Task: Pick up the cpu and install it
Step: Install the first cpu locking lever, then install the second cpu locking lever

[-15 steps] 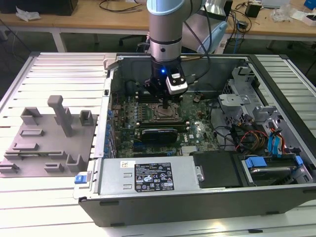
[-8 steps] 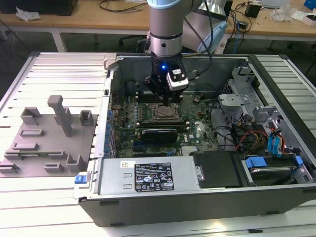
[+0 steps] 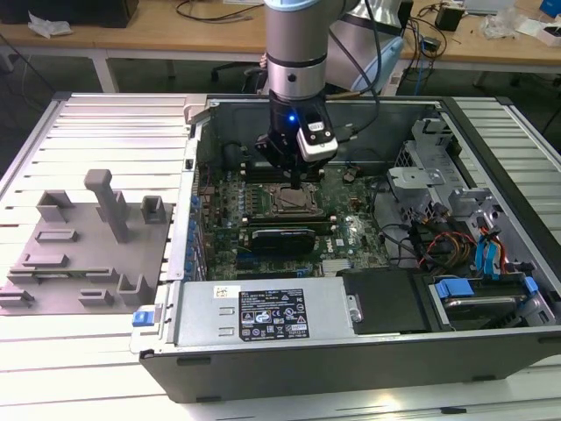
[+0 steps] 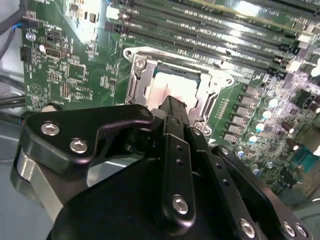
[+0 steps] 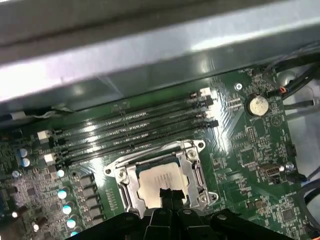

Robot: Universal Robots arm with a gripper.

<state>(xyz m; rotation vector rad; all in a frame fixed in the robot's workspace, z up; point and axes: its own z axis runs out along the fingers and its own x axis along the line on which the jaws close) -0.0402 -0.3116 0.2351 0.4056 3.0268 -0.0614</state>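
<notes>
Open computer case [image 3: 368,346], green motherboard [image 3: 346,232], grey fixture blocks [image 3: 88,241] alongside.

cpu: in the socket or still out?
In. The cpu lies flat inside the socket frame; the gripper is at its edge.

No print can be read — the black label [image 3: 272,314] on the grey power supply [image 3: 263,317] carries lines of text and marks, all too small to make out.
</notes>
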